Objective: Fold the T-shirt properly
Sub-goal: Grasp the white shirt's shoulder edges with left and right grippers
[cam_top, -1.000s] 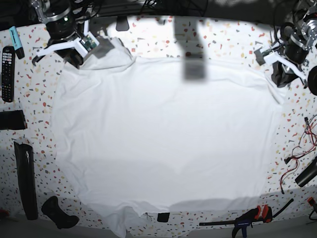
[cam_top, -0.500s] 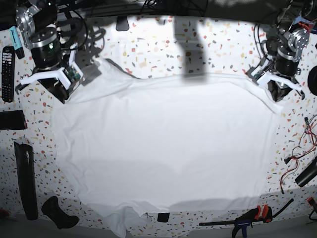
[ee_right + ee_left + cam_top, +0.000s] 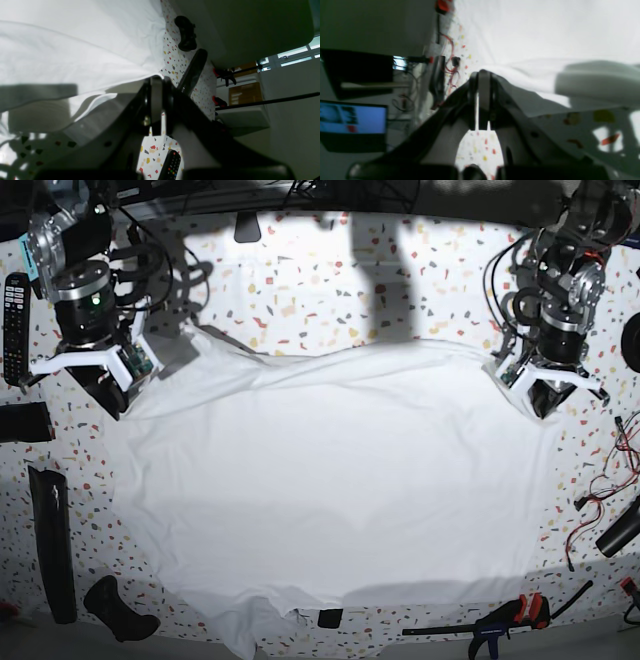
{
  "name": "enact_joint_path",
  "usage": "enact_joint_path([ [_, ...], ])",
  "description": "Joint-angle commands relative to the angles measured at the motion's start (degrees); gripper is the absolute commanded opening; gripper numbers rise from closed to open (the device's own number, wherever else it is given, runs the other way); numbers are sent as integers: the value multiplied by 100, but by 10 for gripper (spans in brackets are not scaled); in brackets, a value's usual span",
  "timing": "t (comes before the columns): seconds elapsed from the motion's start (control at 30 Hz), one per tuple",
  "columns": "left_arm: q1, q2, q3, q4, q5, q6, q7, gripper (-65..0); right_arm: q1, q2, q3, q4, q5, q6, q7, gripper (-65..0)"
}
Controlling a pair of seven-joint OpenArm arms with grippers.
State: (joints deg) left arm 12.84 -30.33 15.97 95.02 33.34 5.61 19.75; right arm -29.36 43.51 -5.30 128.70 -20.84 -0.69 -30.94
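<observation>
1. Right pincer (image 3: 112, 388), at the base view's left, is pressed together on the T-shirt's (image 3: 330, 470) far left corner, cloth running from its tips (image 3: 156, 82).
2. One T-shirt lies spread across the speckled worktop (image 3: 300, 275), its far edge sagging between two pincers.
3. Left pincer (image 3: 540, 402), at the right, pinches the shirt's far right corner (image 3: 483, 75).
4. One remote (image 3: 15, 315) lies at the far left; no writing is readable.
</observation>
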Motion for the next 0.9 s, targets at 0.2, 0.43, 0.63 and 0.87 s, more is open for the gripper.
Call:
enact_joint_path([
  [0.2,-166,-81,-55,85,57,114,-11,-650,575,74,39,-87,717,-144,90,-650],
  [0.43,-544,-74,-55,79,-835,238,35,-650,1169,-74,39,-1021,809,-146,133,-650],
  [0.63,-986,310,-55,-179,-1307,234,-13,-650,1740,-649,39,-1499,1504,-138,289,-650],
  [0.87,-1665,553,-55,-1106,-1285,234,-107,-650,2293,-763,22,-1950,2004,105,317,-650],
])
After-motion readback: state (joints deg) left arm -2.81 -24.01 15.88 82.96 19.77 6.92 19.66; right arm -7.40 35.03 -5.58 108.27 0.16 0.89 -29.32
